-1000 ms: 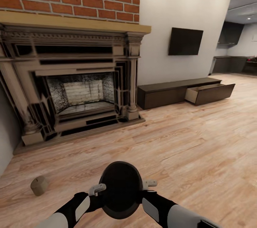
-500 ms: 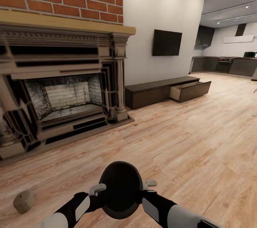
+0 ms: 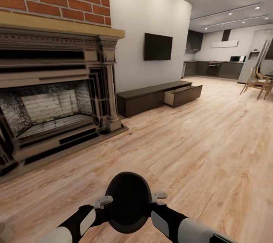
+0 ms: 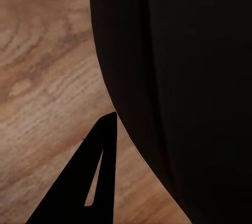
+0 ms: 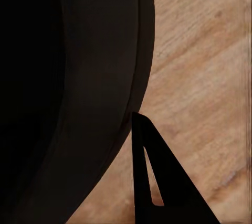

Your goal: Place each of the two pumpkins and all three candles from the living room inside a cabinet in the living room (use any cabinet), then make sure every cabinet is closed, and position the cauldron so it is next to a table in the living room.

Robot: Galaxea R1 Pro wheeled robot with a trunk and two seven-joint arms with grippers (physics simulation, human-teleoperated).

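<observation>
The black cauldron (image 3: 127,202) hangs low in front of me above the wood floor, held between both arms. My left gripper (image 3: 103,201) is shut on its left rim and my right gripper (image 3: 158,196) on its right rim. In each wrist view one dark finger (image 4: 100,174) (image 5: 152,179) lies against the outside of the cauldron wall (image 4: 178,77) (image 5: 79,77); the other finger is hidden. The long dark-brown cabinet (image 3: 142,98) stands along the white wall, with its right drawer (image 3: 182,95) pulled open. A beige candle (image 3: 3,232) is cut off at the lower left corner. Pumpkins and table are out of view.
A brick fireplace (image 3: 53,98) with a wooden mantel fills the left side. A black TV (image 3: 158,46) hangs above the cabinet. Wooden chairs (image 3: 258,82) stand far right, and a dark kitchen (image 3: 216,69) lies beyond. Wood floor (image 3: 204,148) stretches ahead and to the right.
The camera has swung to the right: fireplace, cabinet and candle slide left in the picture, and the kitchen and chairs come into sight. Both grippers hold the cauldron as before.
</observation>
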